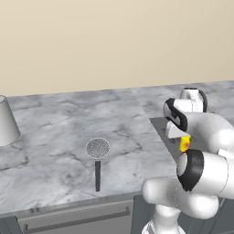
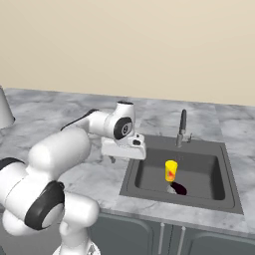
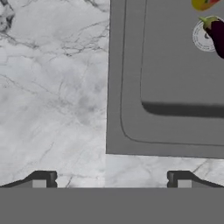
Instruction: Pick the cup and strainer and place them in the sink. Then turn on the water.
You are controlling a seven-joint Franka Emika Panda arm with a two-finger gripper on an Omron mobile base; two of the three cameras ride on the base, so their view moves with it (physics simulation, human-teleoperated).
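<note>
Setting: we see a beige wall (image 2: 149, 45) above a grey-white marble counter (image 1: 59, 132) that runs across the middle of both base views; dark cabinet fronts (image 1: 77, 219) line the lower edge of the left base view.
Sink: we find the sink (image 2: 226, 172) at centre right of the right base view, sunk into the counter; in the hand view its rim (image 3: 127, 109) takes the right half of the frame.
Cup: we place the cup (image 2: 171, 171) upright on the sink floor, near the middle of the basin; in the left base view a yellow patch of it (image 1: 184, 144) shows at centre right, between parts of the arm.
Dark object: we note a dark purple, eggplant-like object (image 2: 179, 189) lying just below the cup, also seen at the upper right of the hand view (image 3: 217, 37) beside the drain.
Strainer: we see the strainer (image 1: 97, 149) flat on the counter at lower centre of the left base view, its handle pointing toward the bottom edge, well apart from the sink.
Tap: we see the tap (image 2: 182, 127) at the sink's far rim.
Grey cone: we see a cone (image 1: 7, 121) at the left edge.
Gripper: we find the gripper (image 3: 111, 178) over the counter beside the sink's left rim, fingers spread wide, nothing between them.
</note>
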